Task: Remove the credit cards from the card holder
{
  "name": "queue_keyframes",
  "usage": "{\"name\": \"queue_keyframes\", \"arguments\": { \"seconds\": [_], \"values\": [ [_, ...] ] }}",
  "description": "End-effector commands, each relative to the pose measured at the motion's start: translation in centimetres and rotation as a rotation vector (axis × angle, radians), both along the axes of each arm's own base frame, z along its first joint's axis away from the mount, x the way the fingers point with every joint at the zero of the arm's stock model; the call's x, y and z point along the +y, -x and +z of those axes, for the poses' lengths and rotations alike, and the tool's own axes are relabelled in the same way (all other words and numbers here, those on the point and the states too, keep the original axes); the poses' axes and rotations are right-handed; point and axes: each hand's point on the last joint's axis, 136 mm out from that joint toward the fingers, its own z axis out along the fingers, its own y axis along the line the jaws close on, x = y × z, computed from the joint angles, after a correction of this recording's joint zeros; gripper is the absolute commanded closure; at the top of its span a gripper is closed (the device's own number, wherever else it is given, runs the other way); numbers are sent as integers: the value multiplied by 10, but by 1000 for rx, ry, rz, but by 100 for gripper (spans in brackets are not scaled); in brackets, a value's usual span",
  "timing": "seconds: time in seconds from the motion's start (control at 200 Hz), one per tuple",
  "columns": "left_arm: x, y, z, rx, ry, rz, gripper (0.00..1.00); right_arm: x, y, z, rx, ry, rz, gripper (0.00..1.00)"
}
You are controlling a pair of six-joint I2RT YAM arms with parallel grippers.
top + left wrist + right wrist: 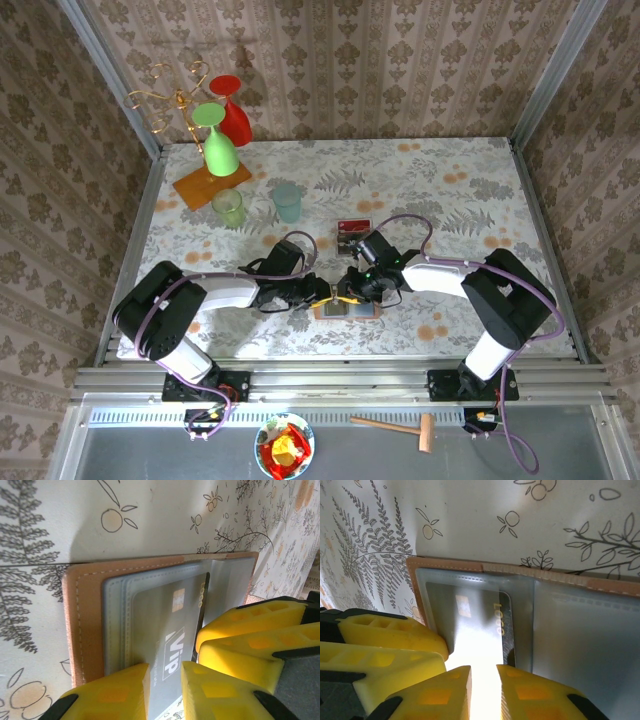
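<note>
The card holder lies open and flat near the table's front edge, salmon-tan with grey pockets. A dark credit card printed "VIP" sits in a pocket, its end sticking out; in the right wrist view the credit card shows gold lettering under glare. My left gripper and right gripper meet over the holder, tips down on the card. Each pair of jaws stands a narrow gap apart with nothing between. Another dark card with a red band lies on the table behind.
A glass rack on an orange base stands at the back left with a green glass and a red glass. Two tumblers stand beside it. A wooden mallet and a bowl lie below the table's front rail.
</note>
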Motion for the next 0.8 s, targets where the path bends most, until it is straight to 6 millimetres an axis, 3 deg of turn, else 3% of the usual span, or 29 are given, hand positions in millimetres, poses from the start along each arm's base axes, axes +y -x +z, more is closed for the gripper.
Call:
{"name": "queue_keyframes", "arguments": {
  "seconds": [0.0,0.44,0.795],
  "values": [
    [3,2,-7,7,-23,-9,75,2,2,-5,31,-8,-1,79],
    [6,0,-7,8,-25,6,72,-18,6,-12,26,106,-1,67],
    [7,-1,-6,8,-21,11,72,-23,5,-9,11,137,-1,66]
  ]
}}
